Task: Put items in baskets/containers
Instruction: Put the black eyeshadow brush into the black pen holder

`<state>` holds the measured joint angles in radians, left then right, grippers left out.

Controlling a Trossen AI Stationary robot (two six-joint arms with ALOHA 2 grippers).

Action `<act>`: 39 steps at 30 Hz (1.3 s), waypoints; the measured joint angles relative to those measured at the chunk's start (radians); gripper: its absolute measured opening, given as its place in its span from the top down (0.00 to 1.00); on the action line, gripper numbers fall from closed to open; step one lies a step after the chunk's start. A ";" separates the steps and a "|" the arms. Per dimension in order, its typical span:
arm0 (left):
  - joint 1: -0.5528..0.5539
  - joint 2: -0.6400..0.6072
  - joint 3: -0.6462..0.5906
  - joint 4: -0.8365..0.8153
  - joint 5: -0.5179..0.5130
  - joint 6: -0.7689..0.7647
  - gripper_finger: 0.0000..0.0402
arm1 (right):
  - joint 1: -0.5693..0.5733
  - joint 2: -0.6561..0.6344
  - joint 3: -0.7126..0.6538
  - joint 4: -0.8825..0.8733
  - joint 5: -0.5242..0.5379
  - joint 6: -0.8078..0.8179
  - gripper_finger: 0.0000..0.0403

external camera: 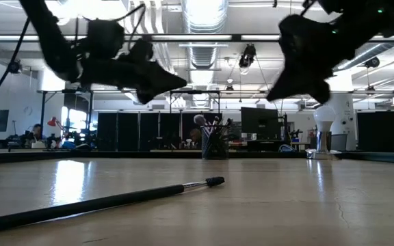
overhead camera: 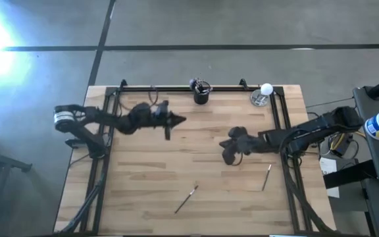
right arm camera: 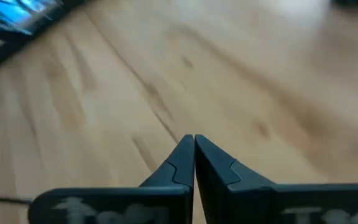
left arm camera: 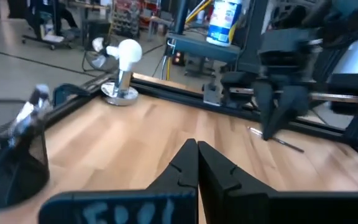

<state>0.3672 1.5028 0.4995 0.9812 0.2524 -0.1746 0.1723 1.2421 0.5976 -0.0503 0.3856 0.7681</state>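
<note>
The black cup (overhead camera: 201,94) stands near the table's far edge with several brushes upright in it, also in the low view (external camera: 215,143) and the left wrist view (left arm camera: 11,165). Two brushes lie flat on the wood: one near the near edge (overhead camera: 186,199) (external camera: 108,200), one toward the right side (overhead camera: 267,176) (left arm camera: 278,140). My left gripper (overhead camera: 181,120) (left arm camera: 196,149) is shut and empty, held above the table left of and nearer than the cup. My right gripper (overhead camera: 229,153) (right arm camera: 194,142) is shut and empty, raised over the table's middle right, pointing down at bare wood.
A white light bulb on a shiny metal stand sits at the far right corner. A black frame rail (overhead camera: 176,87) runs along the far edge and down both sides. Bare wood lies between the two arms and along the near edge.
</note>
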 joint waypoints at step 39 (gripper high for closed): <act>-0.149 0.002 -0.209 0.195 -0.142 0.006 1.00 | 0.596 0.233 0.278 -1.248 -0.311 1.522 0.94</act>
<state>0.2184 1.5047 0.2901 1.1765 0.1108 -0.1688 0.7681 1.4749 0.8752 -1.2982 0.0742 2.2900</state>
